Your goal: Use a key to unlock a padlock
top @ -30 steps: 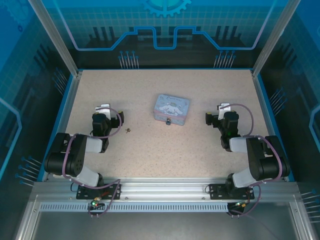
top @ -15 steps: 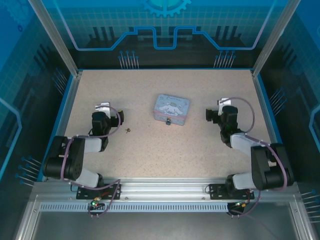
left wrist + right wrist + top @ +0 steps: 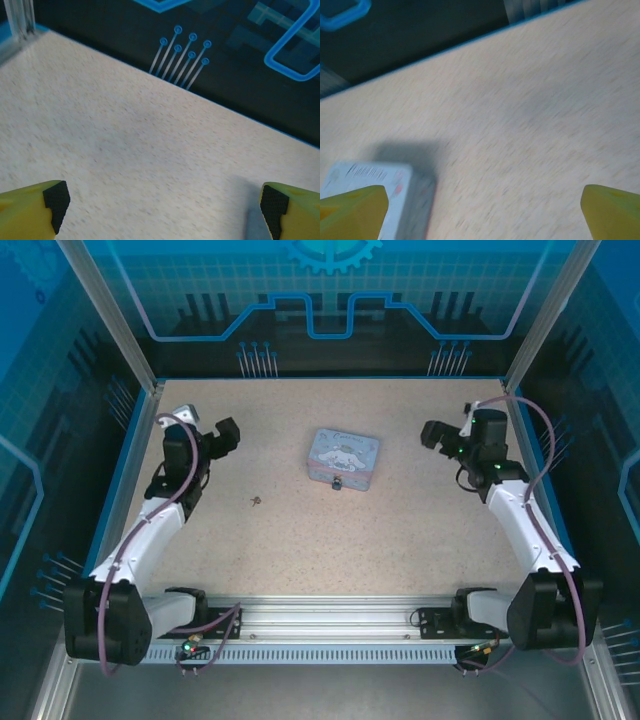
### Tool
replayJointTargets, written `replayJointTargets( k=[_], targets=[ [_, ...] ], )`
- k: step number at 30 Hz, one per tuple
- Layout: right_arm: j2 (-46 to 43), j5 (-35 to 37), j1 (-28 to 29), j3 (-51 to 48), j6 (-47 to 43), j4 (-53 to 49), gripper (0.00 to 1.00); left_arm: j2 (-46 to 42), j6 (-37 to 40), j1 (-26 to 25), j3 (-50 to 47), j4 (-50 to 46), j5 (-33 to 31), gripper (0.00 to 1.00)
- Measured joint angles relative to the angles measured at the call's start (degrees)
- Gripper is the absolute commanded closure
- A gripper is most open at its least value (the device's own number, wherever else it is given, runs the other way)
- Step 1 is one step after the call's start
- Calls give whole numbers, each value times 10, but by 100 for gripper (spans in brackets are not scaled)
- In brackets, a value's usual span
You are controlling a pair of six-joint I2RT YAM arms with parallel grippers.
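Only standing obstacle mid-table is the cartoon tin (image 3: 343, 455), centre, a bit toward the back. The padlock (image 3: 338, 483) sits at its near face, so it is reachable from the front and blocked by the tin from behind. The key (image 3: 256, 501) lies flat on the open table (image 3: 400, 550), left-front of the tin and well apart, with free room all round.

Left gripper (image 3: 164, 202) is back-left with jaws wide, bare tabletop ahead up to the back wall panel (image 3: 225, 50). Right gripper (image 3: 484, 195) is back-right with jaws wide. The tin's corner sits low-left in its wrist view, and the surface beyond is open.

Aluminium posts (image 3: 105, 315) and blue side rails (image 3: 135, 450) bound the edges.
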Motion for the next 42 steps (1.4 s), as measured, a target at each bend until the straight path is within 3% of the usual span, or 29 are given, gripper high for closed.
replayJointTargets(
  k=[5, 9, 13, 19, 26, 42],
  targets=[
    [0, -82, 121, -4, 19, -61, 0, 2, -81, -23, 15, -141, 55, 1],
    [4, -123, 233, -29, 54, -66, 0, 3, -120, -51, -5, -195, 78, 1],
    [35, -139, 287, -56, 93, -49, 0, 3, -134, -74, -12, -224, 80, 1],
    [145, -151, 296, -49, 118, -21, 0, 14, -135, -84, -11, -232, 80, 1],
    [246, -152, 296, 45, 115, -14, 0, 71, -133, -105, 10, -262, 81, 1],
    [270, -165, 259, 82, 90, -8, 0, 152, -117, -129, 56, -300, 77, 1]
  ],
)
